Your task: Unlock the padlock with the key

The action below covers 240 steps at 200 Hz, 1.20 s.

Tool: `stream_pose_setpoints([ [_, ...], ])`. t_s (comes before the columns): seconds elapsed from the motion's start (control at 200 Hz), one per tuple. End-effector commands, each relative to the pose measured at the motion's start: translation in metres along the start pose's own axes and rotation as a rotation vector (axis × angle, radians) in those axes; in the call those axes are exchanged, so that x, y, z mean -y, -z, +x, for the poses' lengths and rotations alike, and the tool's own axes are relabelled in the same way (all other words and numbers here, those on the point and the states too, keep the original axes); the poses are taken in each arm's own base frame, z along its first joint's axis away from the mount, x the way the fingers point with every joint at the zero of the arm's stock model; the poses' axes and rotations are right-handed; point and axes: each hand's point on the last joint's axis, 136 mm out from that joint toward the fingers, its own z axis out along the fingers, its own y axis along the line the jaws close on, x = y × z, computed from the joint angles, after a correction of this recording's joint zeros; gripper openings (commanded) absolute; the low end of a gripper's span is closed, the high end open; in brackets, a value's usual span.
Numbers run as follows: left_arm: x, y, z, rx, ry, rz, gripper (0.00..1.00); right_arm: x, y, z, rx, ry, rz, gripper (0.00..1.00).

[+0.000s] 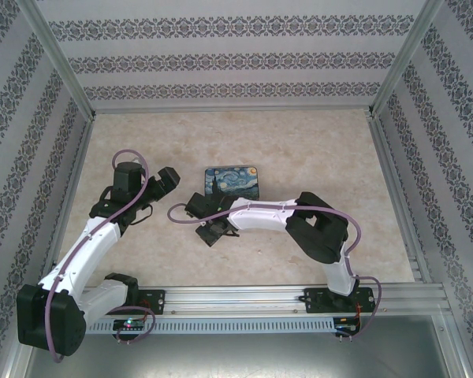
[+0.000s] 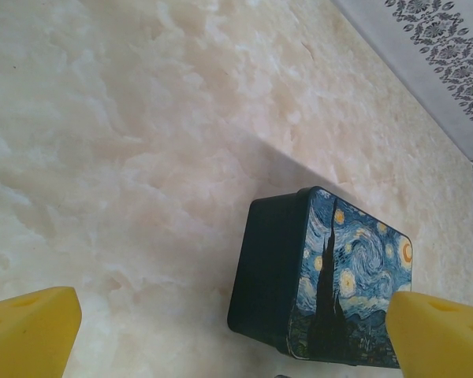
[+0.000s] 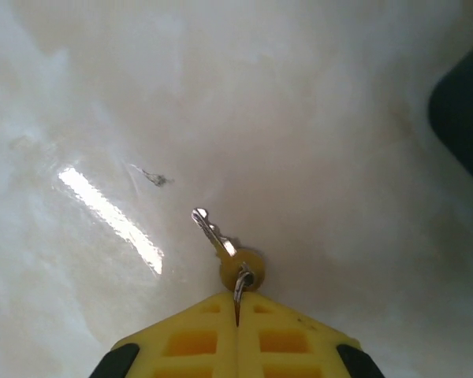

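- The tin (image 2: 331,276) is printed with a swirling night-sky painting in blue and yellow and lies on the marbled bench (image 2: 142,157).
- The right end effector (image 3: 236,303) is closed tight, pinching the key (image 3: 221,246) by its ring end, with the blade pointing away from the tips.
- The left end effector (image 2: 235,327) is spread wide and holds nothing, facing the tin.

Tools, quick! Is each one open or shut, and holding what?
Left tool: open, holding nothing.
Right tool: shut on the key.
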Motion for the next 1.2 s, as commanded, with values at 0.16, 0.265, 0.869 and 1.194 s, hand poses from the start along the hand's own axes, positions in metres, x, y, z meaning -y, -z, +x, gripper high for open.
stream_pose_setpoints([
  [0.16, 0.0, 0.001, 0.001, 0.002, 0.01, 0.027, 0.99, 0.002, 0.0, 0.016, -0.026, -0.061, -0.041, 0.0],
  [0.265, 0.0, 0.0, 0.001, 0.002, 0.01, 0.028, 0.99, 0.002, 0.006, 0.013, -0.004, -0.085, -0.063, 0.0],
  [0.869, 0.005, -0.008, 0.017, -0.064, 0.06, 0.099, 0.99, 0.011, 0.049, 0.0, 0.099, -0.204, -0.092, 0.0],
  [1.194, 0.023, -0.014, 0.026, -0.124, 0.143, 0.206, 1.0, 0.034, 0.097, -0.016, 0.221, -0.287, -0.096, 0.0],
])
